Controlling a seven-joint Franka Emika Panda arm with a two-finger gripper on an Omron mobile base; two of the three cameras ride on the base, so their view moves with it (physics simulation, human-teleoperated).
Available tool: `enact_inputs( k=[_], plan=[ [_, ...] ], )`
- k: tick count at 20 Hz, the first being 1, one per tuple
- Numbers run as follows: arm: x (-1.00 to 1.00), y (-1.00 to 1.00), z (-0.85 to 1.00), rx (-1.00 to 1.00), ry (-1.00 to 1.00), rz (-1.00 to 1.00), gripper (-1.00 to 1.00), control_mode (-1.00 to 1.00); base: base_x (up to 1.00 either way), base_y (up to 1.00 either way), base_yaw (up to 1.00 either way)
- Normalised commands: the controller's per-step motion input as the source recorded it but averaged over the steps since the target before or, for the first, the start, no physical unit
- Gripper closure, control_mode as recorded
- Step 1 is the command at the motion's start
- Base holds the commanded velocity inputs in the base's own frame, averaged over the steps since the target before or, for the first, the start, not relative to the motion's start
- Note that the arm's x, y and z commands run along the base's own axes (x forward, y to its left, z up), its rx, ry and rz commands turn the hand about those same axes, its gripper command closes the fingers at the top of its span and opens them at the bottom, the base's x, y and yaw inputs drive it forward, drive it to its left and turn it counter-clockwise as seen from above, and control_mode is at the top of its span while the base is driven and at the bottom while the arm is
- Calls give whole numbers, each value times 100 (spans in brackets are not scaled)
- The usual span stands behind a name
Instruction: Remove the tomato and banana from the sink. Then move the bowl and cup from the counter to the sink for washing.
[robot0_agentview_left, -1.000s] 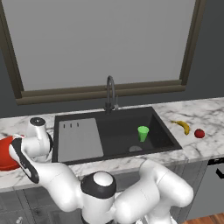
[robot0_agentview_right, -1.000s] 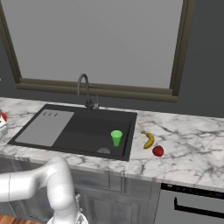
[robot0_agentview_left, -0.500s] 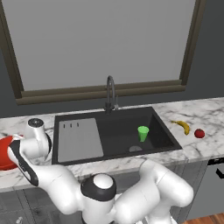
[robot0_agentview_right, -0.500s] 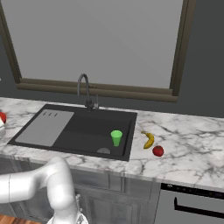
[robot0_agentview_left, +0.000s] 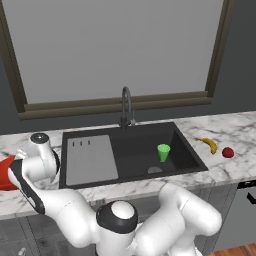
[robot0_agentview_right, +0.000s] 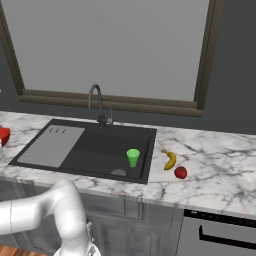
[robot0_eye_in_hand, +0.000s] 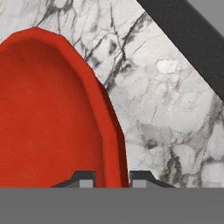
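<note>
The red bowl (robot0_eye_in_hand: 48, 109) is just lifting off the marble counter (robot0_eye_in_hand: 166, 109), left of the sink (robot0_agentview_left: 135, 150). My gripper (robot0_eye_in_hand: 113, 178) is shut on the bowl's rim, one fingertip inside and one outside. The bowl (robot0_agentview_left: 6, 172) shows at the far left, partly behind my arm, and its edge (robot0_agentview_right: 4, 134) shows in the right base view. The green cup (robot0_agentview_left: 163, 152) (robot0_agentview_right: 133, 157) stands upright in the basin near the drain. The banana (robot0_agentview_left: 209, 144) (robot0_agentview_right: 170, 159) and the tomato (robot0_agentview_left: 228, 152) (robot0_agentview_right: 180, 172) lie on the counter right of the sink.
A dark curved faucet (robot0_agentview_left: 126, 107) rises behind the basin. The grey ribbed drainboard (robot0_agentview_left: 90, 160) takes up the sink's left part, between the bowl and the basin. A window frame runs along the wall behind. A dark appliance front (robot0_agentview_right: 220, 235) sits low right.
The fingers have narrowed onto the bowl's rim. The arm has hardly shifted, and the cup, banana and tomato have not moved.
</note>
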Motion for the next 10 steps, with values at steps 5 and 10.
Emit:
enact_inputs(
  k=[5, 10],
  plan=[
    [-11, -19, 30, 0, 0, -12, 100, -100, 0, 0, 0],
    [-15, -18, 32, 0, 0, -9, 100, -100, 0, 0, 0]
  ],
)
